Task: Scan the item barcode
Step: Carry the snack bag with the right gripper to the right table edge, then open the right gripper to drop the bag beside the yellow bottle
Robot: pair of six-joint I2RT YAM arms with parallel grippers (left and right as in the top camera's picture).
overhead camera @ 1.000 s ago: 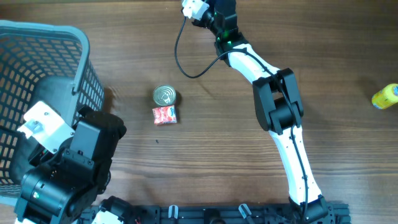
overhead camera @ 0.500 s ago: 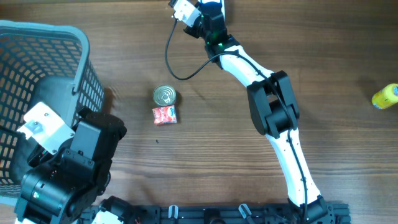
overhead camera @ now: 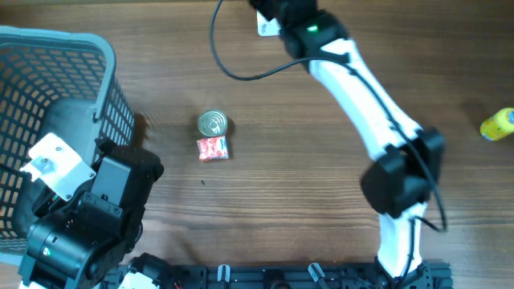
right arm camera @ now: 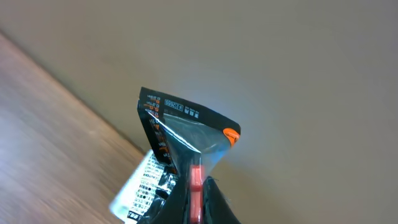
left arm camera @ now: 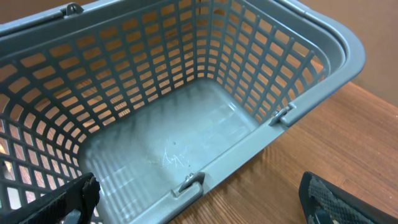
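Packet (right arm camera: 180,146), printed label showing, clamped in right gripper (right arm camera: 196,202), raised at far edge of table (overhead camera: 321,201); scan judged done, scanner partly in view. Left gripper (left arm camera: 199,205) spread wide above grey basket (left arm camera: 323,37).

yellow item (overhead camera: 498,124) cropped, packet (right arm camera: 186,134) base hidden
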